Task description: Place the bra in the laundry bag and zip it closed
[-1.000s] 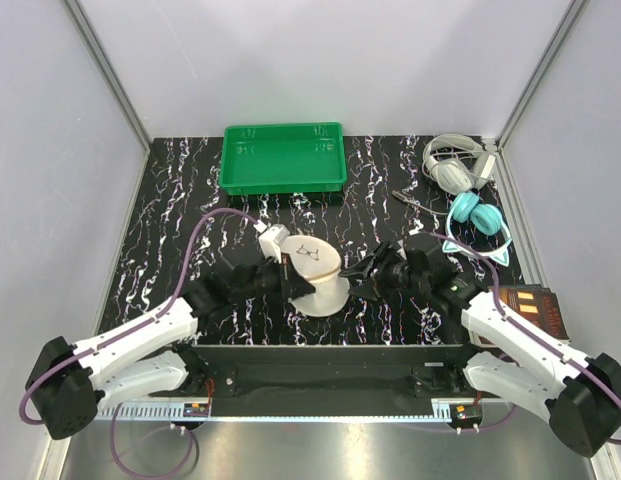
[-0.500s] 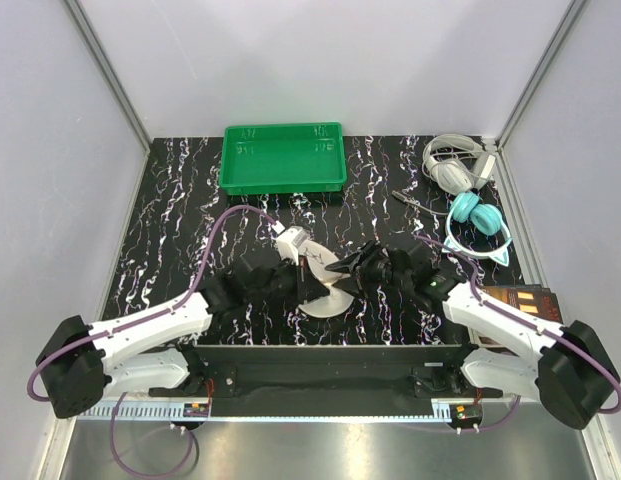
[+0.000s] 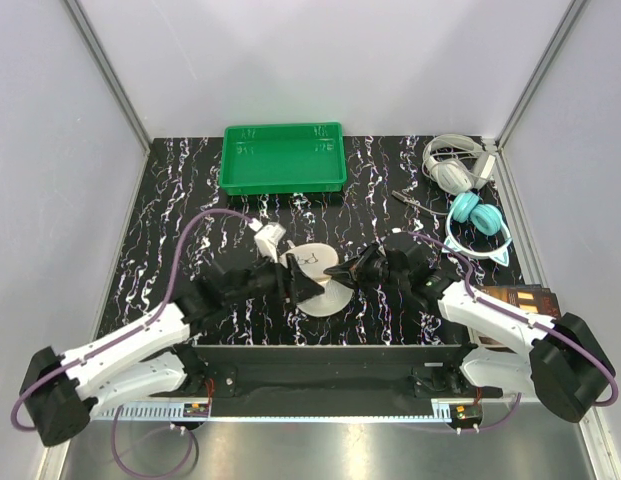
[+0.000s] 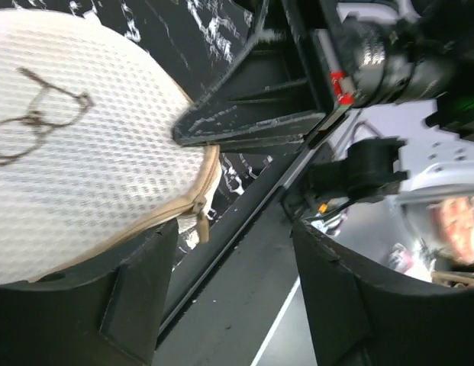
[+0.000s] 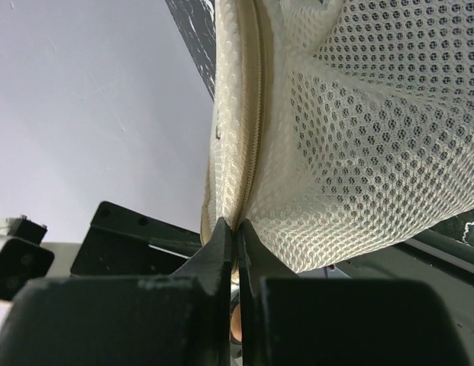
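The cream round mesh laundry bag (image 3: 318, 287) lies between the arms. The right gripper (image 5: 237, 229) is clamped on its zipper rim, and the left gripper (image 4: 230, 236) is spread apart just beside it, holding nothing. No dark navy fabric bra shows, so I judge it already inside. The zipper stretch I can see looks closed, so little seems left.

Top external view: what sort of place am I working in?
Probably a lab robot test cell: plain grey panel walls, bare aluminium corner posts, and a black white-veined marbled tabletop boxed in by them.
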You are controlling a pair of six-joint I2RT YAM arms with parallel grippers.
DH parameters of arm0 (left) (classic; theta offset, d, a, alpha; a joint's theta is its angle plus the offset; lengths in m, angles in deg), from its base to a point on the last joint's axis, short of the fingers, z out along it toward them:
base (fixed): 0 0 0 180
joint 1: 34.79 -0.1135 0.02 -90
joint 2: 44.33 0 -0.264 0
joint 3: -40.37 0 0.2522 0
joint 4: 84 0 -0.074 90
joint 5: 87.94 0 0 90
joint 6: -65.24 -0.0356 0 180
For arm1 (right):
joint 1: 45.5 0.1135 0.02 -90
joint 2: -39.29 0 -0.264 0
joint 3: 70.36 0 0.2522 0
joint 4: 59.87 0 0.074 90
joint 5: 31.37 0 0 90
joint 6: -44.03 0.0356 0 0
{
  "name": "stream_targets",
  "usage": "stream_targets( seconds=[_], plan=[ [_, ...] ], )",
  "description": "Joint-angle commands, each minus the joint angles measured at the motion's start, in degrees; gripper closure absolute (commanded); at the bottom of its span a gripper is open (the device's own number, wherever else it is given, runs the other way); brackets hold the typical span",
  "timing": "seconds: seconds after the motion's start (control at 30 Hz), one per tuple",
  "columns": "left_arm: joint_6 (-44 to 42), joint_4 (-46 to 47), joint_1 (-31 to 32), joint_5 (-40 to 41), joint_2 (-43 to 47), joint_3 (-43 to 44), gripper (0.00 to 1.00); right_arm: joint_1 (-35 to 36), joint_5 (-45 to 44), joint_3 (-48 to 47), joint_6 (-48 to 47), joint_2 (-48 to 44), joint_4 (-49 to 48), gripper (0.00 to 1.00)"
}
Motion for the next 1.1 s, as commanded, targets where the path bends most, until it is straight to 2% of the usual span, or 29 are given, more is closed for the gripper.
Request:
stream_targets(
  seconds=[0.0, 0.07, 0.17, 0.3, 0.6, 0.97, 1.0, 1.07],
  plan=[
    [3.9, -1.1, -4.3, -4.9, 5.0, -2.1, 0.31, 0.6, 2.4, -2.0, -4.0, -1.1, -1.5, 1.00],
    [5.2, -4.2, -5.4, -5.9, 4.7, -1.2, 0.31, 0.6, 2.3, -2.0, -4.2, -0.9, -1.5, 1.00],
    [6.1, -5.1, -5.6, -8.5, 2.7, 0.1, 0.39, 0.6, 2.2, -2.4, -4.6, -0.8, -1.3, 1.00],
    [6.6, -4.8, -5.6, -9.6, 1.1, 0.0, 0.58, 0.6, 2.4, -2.8, -4.8, -0.1, -1.3, 1.00],
    [7.5, -2.9, -4.9, -10.1, -1.3, 1.5, 0.59, 0.6, 2.4, -2.9, -5.1, 0.6, -1.5, 1.00],
    [7.5, -1.6, -3.0, -8.7, -6.4, 5.1, 0.75, 0.6, 1.7, -3.5, -6.5, 0.3, 0.6, 1.00],
    [7.3, -3.4, -3.0, -7.3, -6.3, 5.3, 0.88, 0.6, 1.6, -3.5, -6.6, -0.1, 0.8, 1.00],
    [5.1, -6.7, -3.0, -3.2, -5.9, 6.1, 1.00, 0.6, 0.7, -2.9, -7.5, -0.8, 1.2, 1.00]
  ],
)
